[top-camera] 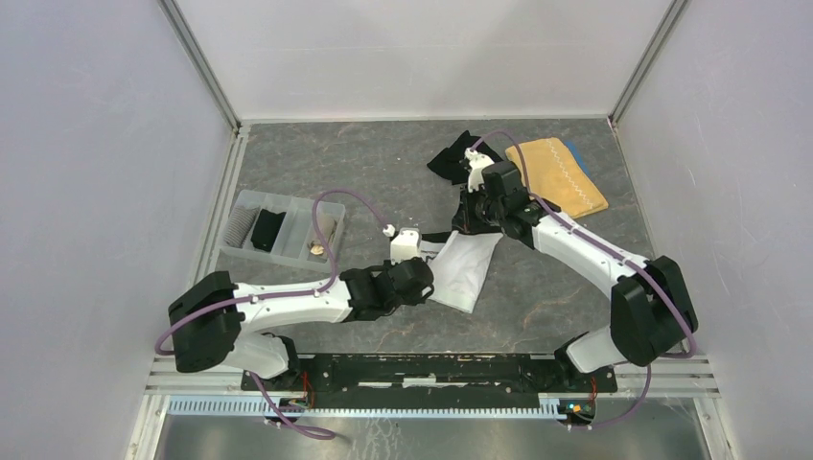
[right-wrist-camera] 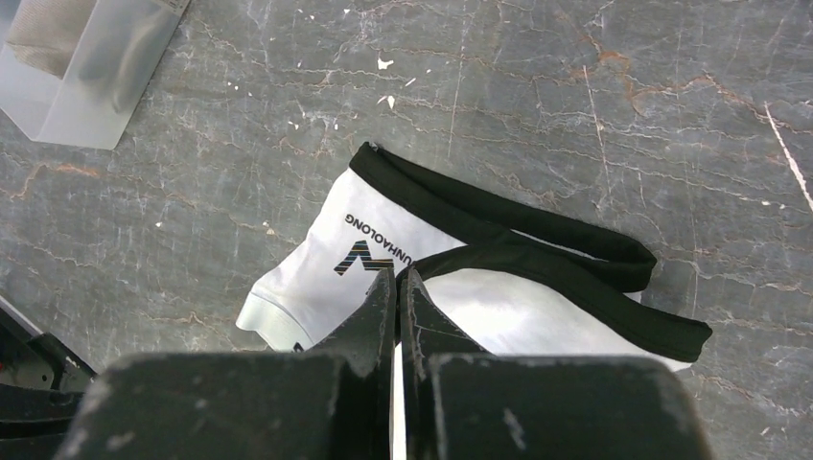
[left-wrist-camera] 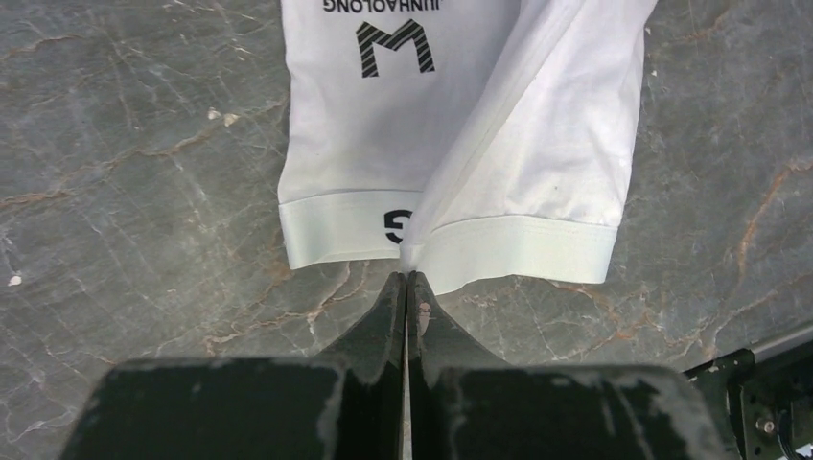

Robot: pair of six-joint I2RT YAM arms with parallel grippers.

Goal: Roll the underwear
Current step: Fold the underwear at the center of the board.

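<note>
White underwear [top-camera: 467,270] with a black waistband and a printed logo lies on the grey marbled table between my two arms. My left gripper [left-wrist-camera: 407,275] is shut, pinching the leg hem of the white underwear [left-wrist-camera: 537,144], and a ridge of cloth rises from the pinch. In the top view the left gripper [top-camera: 433,281] sits at the garment's near-left edge. My right gripper [right-wrist-camera: 398,278] is shut on the black waistband [right-wrist-camera: 537,259], at the garment's far end under the right gripper [top-camera: 470,228]. A black piece of underwear [top-camera: 451,159] lies crumpled farther back.
A clear divided tray [top-camera: 284,228] holding rolled garments stands at the left, its corner [right-wrist-camera: 86,67] showing in the right wrist view. A mustard-yellow towel [top-camera: 559,176] with white zigzag stitching lies at the back right. White walls close in the table.
</note>
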